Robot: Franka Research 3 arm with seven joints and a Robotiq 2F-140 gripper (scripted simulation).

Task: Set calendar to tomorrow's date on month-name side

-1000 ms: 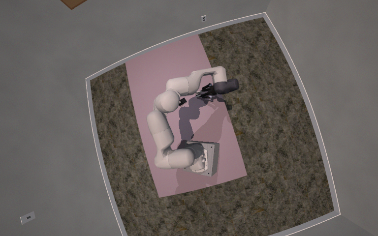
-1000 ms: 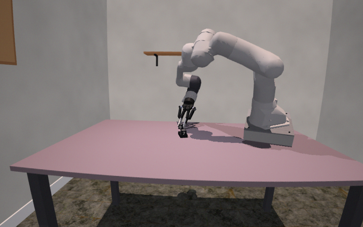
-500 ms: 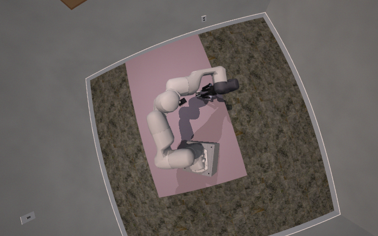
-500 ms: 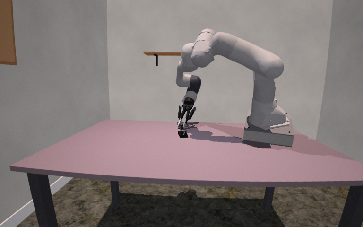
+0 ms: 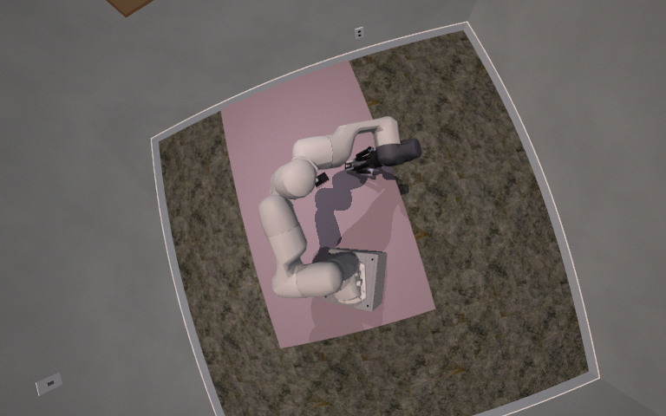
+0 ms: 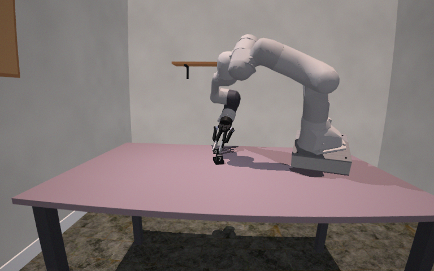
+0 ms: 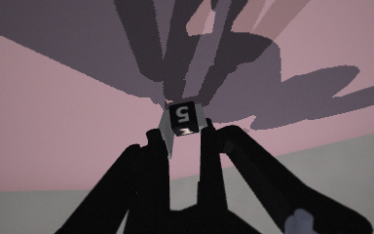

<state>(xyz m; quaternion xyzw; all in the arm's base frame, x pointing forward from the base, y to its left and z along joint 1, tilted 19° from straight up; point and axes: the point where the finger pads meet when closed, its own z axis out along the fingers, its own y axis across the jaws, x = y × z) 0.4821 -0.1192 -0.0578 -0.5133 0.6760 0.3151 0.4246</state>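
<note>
My gripper (image 7: 184, 117) is shut on a small black date cube (image 7: 183, 117). In the wrist view the cube shows a white 5 on the face towards the camera. The gripper also shows in the exterior view (image 6: 216, 149), tilted and low over the pink table, and there the held cube (image 6: 215, 151) shows a 0. A second black cube (image 6: 218, 160) with a white 7 stands on the table apart from the held one, nearer the exterior camera. The two do not touch. From above, the gripper (image 5: 353, 165) is near the table's right edge. No tray shows on the table.
The arm's base (image 6: 321, 157) stands on the table's right side. A small grey object (image 6: 224, 232) lies on the floor under the table, and a small dark thing (image 5: 402, 189) lies on the floor beside the table's edge. A wall shelf (image 6: 194, 64) hangs behind.
</note>
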